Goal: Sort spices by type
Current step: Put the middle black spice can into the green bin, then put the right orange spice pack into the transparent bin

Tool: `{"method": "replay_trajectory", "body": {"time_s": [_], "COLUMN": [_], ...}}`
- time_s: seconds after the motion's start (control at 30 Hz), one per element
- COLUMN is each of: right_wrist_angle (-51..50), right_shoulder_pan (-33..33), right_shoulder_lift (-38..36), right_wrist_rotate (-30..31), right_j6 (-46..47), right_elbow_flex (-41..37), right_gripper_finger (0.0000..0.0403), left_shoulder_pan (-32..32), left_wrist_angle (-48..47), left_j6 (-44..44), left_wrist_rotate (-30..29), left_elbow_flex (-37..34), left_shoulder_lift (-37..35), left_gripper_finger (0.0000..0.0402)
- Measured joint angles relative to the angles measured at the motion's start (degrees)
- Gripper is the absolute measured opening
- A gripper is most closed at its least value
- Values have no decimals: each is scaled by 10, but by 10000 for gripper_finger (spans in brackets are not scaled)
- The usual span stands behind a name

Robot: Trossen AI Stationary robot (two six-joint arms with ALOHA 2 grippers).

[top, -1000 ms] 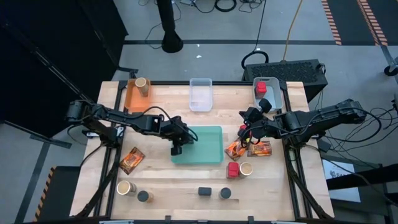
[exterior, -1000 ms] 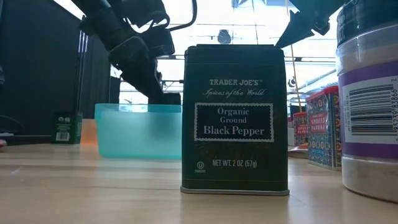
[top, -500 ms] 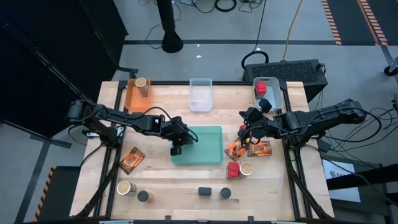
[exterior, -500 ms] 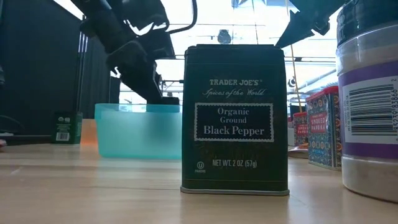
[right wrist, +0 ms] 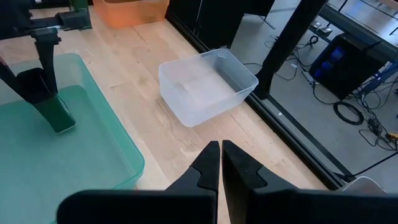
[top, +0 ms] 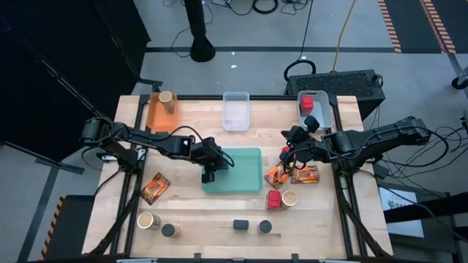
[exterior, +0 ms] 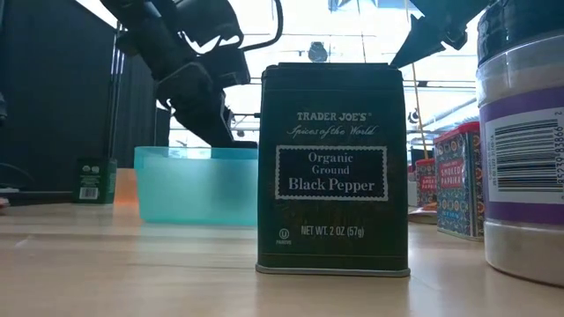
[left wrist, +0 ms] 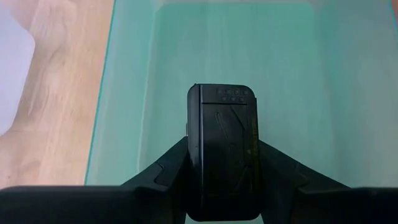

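Almost nothing had shifted since the earlier frames: both of my arms stayed where they were, and the left arm only tilted very slightly in the low view. My left gripper (top: 208,175) was clamped partway closed on a dark grey block (left wrist: 224,149), its two fingers pressed against the block's long sides, holding it upright inside the left part of the teal tray (top: 248,179). From my right wrist, that same block (right wrist: 56,115) showed standing at the tray's floor, though I could not tell whether it touched. My right gripper (right wrist: 221,163) was fully shut and held nothing, hovering over the table to the right of the tray, above the orange-red packets (top: 292,175). Beyond it sat the clear bin (right wrist: 208,86), and farther left the orange bin (top: 157,113) with a tan jar (top: 167,98) inside. A red cube (top: 308,102) lay in the blue bin (top: 325,109). Along the near edge stood more spices: a black pepper tin (exterior: 333,172), another packet (top: 154,187), a red cube (top: 273,198) and a tan jar (top: 289,198).
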Motion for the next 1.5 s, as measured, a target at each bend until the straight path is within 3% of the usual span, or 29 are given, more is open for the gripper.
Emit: {"method": "replay_trajectory", "body": {"time_s": [0.47,1.07,1.5], "right_wrist_angle": [0,0,0], "right_shoulder_pan": [0,0,0], "right_shoulder_lift": [0,0,0], "right_wrist_rotate": [0,0,0], "right_j6": [0,-2,-6], "right_elbow_flex": [0,0,0], "right_gripper_finger": [0,0,0], "left_shoulder_pan": [0,0,0], "left_wrist_angle": [-5,-5,-13], "left_j6": [-1,-2,31], "left_wrist_rotate": [-33,-18,-24], "left_elbow_flex": [0,0,18], "left_shoulder_lift": [0,0,-9], "left_gripper_finger": [155,162,236]}}
